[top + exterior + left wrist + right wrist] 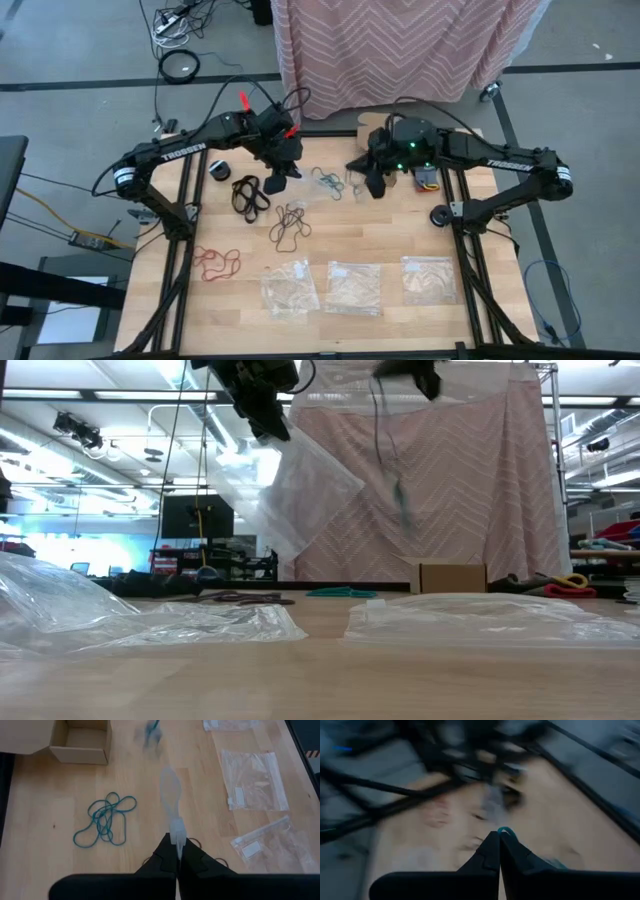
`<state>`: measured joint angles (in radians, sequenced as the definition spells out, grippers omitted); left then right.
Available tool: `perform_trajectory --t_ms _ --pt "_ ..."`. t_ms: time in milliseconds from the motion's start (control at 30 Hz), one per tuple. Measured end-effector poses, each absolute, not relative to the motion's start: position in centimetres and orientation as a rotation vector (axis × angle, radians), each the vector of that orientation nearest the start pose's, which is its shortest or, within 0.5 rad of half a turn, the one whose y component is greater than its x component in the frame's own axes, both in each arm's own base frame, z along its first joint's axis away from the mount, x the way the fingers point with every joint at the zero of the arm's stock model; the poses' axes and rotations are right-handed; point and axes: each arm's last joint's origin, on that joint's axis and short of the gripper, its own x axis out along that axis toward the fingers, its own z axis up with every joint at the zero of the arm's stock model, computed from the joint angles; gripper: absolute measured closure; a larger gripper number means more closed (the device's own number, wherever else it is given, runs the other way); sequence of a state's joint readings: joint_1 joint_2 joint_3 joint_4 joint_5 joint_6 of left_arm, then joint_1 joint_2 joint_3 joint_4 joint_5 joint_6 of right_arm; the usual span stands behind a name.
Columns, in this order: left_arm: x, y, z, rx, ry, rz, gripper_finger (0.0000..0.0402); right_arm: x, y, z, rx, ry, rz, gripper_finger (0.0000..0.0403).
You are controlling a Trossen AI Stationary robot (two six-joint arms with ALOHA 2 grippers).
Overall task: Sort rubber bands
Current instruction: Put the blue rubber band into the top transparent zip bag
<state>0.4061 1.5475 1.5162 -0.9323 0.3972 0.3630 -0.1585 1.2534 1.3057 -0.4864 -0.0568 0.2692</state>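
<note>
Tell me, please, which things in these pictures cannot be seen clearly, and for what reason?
- Right wrist view: table and arms behind the right gripper are motion-blurred; only a teal rubber band at its tips shows.
- Low view: the held clear bag is see-through; whether anything is inside cannot be told.
- High view: the left gripper covers its grip on the bag.
- Left wrist view: the teal thing near the box is blurred.

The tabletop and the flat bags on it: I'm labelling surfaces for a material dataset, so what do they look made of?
The tabletop looks like light wood, matt, with jointed plank strips and visible grain. The flat bags look like thin clear plastic film: see-through, crinkled, with glossy highlights; one shows a zip-style strip and a white label.
</note>
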Motion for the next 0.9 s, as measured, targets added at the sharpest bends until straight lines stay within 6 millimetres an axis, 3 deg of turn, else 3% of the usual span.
perform_trajectory --t_ms 167,300,467,600,900 --pt "29.3 11.4 34.2 -0.039 0.87 -0.151 0.0402 26.0 -3.9 36.9 0.318 0.567 -0.365 0.0403" --pt "29.3 11.4 34.2 -0.038 0.868 -0.15 0.0402 26.9 -3.3 37.9 0.311 0.469 -0.176 0.0403" --pt "29.3 11.4 34.2 -0.037 0.869 -0.149 0.0402 26.8 -3.0 36.9 0.316 0.544 -0.305 0.0403" --pt "29.4 11.4 34.3 -0.034 0.863 -0.147 0.0402 27.6 -2.8 37.6 0.319 0.46 -0.22 0.0403" --pt "29.5 11.5 34.4 -0.034 0.847 -0.144 0.0402 28.6 -2.9 37.5 0.312 0.415 -0.214 0.0403"
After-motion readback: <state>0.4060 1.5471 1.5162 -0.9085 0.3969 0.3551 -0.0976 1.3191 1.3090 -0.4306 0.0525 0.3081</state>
